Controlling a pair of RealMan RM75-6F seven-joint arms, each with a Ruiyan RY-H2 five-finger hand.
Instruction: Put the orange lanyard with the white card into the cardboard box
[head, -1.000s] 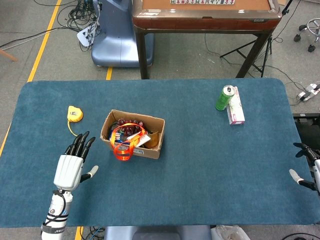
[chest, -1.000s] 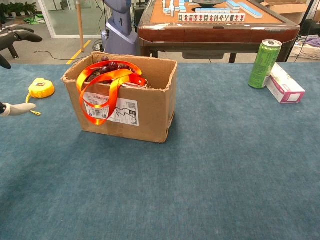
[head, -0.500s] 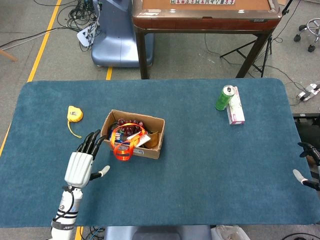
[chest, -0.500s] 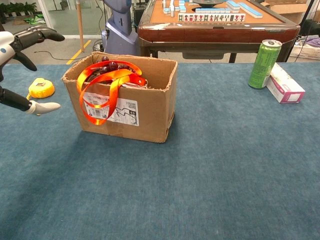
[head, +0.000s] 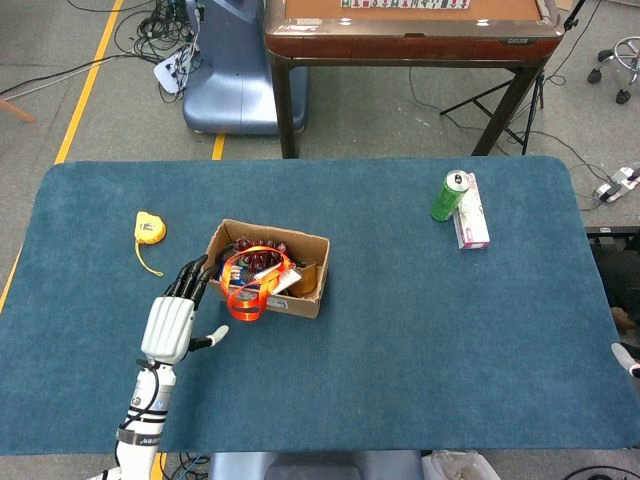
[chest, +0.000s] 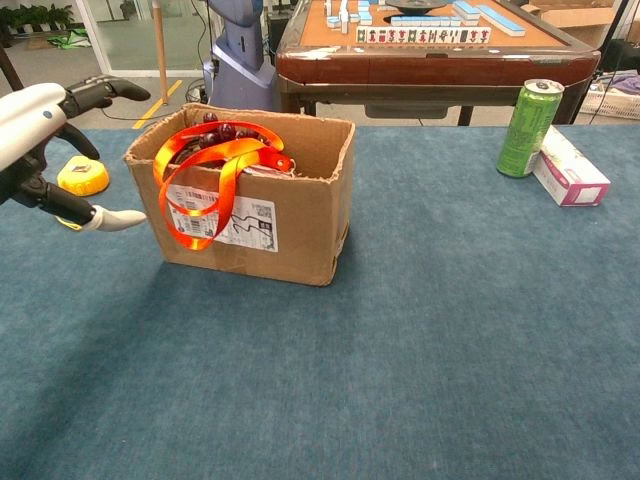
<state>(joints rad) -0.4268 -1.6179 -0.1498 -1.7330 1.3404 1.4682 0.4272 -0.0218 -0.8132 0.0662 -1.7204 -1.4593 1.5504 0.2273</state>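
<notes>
Left robot hand is open, fingers spread, holding nothing — it hovers just short of the box, fingertips near its wall. The lanyard is partly in: one end lies inside, but a loop of orange strap hangs over the box's front wall, just ahead of those fingers. So it looks like the tidy-up step. Next move — reach for the yellow tape measure left of the box. Right robot hand barely shows at the worktop edge; can't tell its state.

Orange lanyard loops out over the cardboard box's near-left wall — half in, half dangling. Box sits upright, open-topped.
</notes>
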